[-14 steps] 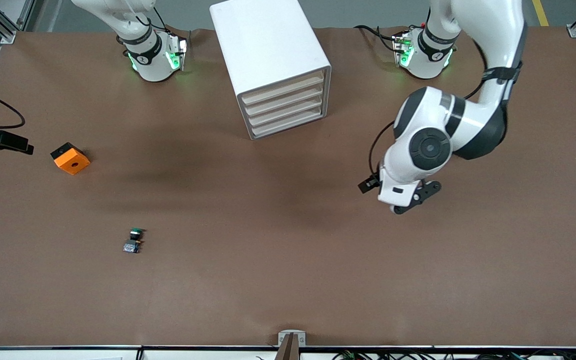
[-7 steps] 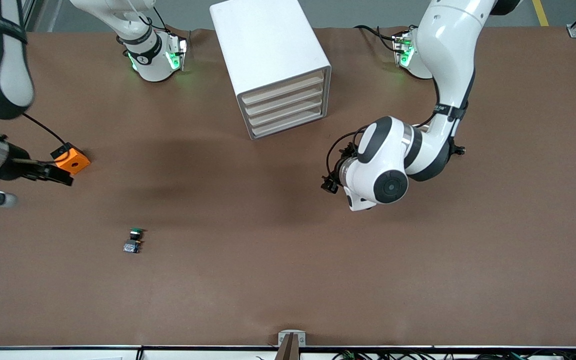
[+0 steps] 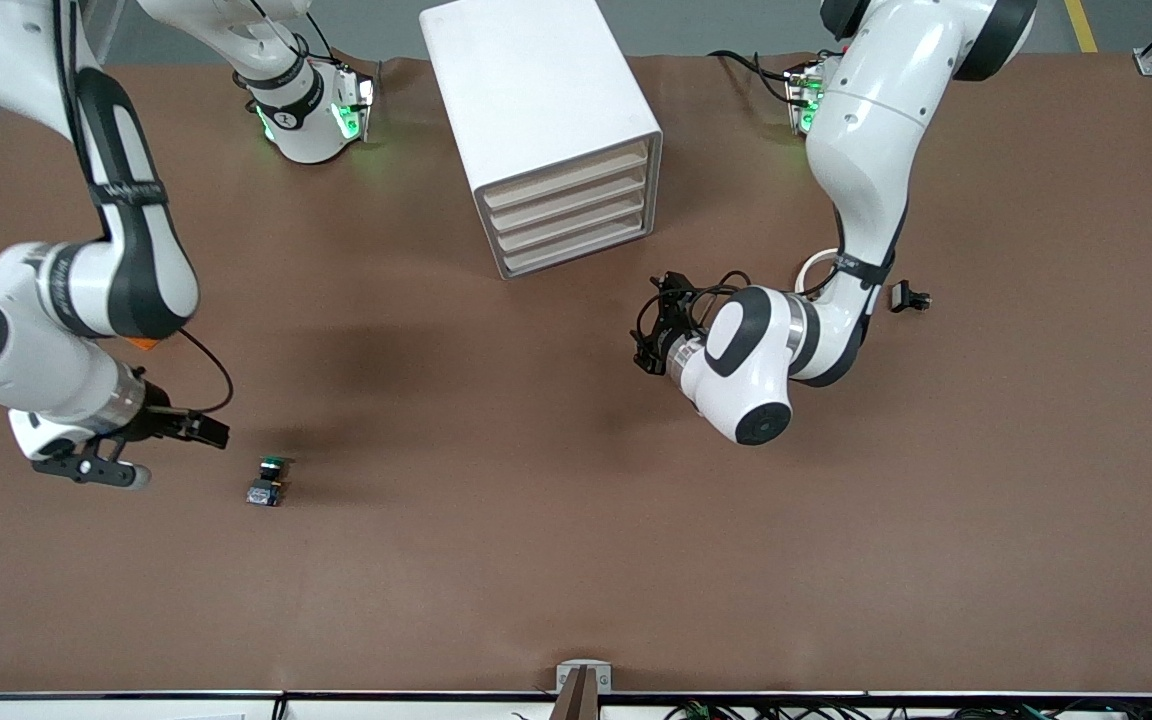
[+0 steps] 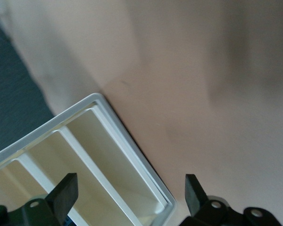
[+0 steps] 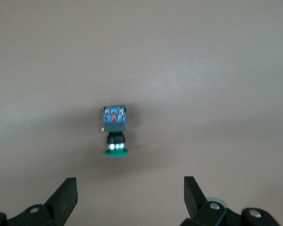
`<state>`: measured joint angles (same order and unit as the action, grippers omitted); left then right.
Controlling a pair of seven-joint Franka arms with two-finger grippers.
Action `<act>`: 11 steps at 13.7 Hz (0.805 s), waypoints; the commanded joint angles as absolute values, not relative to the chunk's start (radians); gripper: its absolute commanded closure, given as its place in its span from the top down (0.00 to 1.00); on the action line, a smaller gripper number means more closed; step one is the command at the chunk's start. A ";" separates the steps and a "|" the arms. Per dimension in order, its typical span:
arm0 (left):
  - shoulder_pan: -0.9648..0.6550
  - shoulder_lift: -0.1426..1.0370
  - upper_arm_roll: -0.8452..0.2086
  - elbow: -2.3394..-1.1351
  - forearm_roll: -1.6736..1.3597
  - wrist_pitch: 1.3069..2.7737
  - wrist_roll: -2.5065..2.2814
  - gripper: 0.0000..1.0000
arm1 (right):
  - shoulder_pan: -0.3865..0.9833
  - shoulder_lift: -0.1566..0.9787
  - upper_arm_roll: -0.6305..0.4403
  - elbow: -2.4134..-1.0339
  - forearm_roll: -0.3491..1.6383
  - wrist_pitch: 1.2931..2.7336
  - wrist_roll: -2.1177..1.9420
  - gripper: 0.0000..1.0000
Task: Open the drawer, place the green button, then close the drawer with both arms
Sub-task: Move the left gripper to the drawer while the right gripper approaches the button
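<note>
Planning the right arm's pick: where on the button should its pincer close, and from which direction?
Probably from straight above, closing across the grey-blue body of the button rather than the green cap. It lies on its side on the table, and the body looks boxy with flatter sides. The open right pincer is empty.

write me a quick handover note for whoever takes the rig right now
Left hand: open, empty, in front of the cabinet, facing its drawer fronts.
Right hand: open, empty, beside the button at the right arm's end of the table.
The button lies on the table, untouched.
All four drawers, including the drawer to use, are shut.
Done: nothing.
Left: open a drawer, put the button in, close it.
</note>
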<state>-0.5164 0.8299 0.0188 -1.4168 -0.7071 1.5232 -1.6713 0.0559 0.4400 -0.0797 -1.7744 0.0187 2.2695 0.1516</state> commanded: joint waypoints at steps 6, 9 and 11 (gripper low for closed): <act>-0.561 0.940 0.014 -1.382 -0.787 1.280 -1.851 1.00 | 0.061 0.603 -0.084 -1.698 0.069 2.365 0.221 1.00; -0.566 0.956 0.008 -1.384 -0.810 1.244 -1.882 0.79 | 0.081 0.652 -0.084 -1.660 0.069 2.379 0.248 1.00; -0.574 0.980 0.008 -1.382 -0.836 1.235 -1.891 0.68 | 0.081 0.686 -0.084 -1.637 0.069 2.399 0.249 1.00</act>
<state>-0.5687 0.9440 0.0065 -1.4113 -0.7988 1.2654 -1.8671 0.0739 0.6352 -0.0793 -1.6894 0.0591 2.3884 0.2314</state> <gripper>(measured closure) 0.247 0.000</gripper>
